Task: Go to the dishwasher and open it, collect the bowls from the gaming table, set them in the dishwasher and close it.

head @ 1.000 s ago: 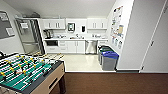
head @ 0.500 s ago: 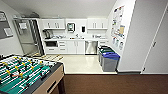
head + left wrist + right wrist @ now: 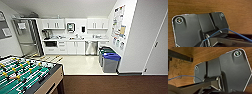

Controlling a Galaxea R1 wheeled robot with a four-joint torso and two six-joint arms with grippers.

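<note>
1. The head view looks into a kitchenette at the far end of the room. The dishwasher (image 3: 91,48) sits under the tabletop (image 3: 77,39) on the back wall, its steel front shut, with white cupboard doors (image 3: 75,47) just beside it.
2. White wall cupboards (image 3: 53,24) hang above, and a tall steel fridge (image 3: 28,37) stands at the picture's left end of the kitchenette.
3. Two grey bins stand along the right-hand wall, the nearer one with a blue lid (image 3: 111,56), the farther one with a green lid (image 3: 107,50). Both are near the dishwasher but apart from it.
4. A table-football table (image 3: 26,75) with a green field fills the near left corner, standing on dark brown carpet (image 3: 112,84); the kitchenette floor beyond is pale.
5. Posters (image 3: 119,23) cover the right wall.
6. Both wrist views show brown wood-grain flooring (image 3: 205,6) under the robot's dark plate, with a thin blue cable (image 3: 235,32) crossing.
7. For either tool, I cannot tell whether it is wide or narrow.
</note>
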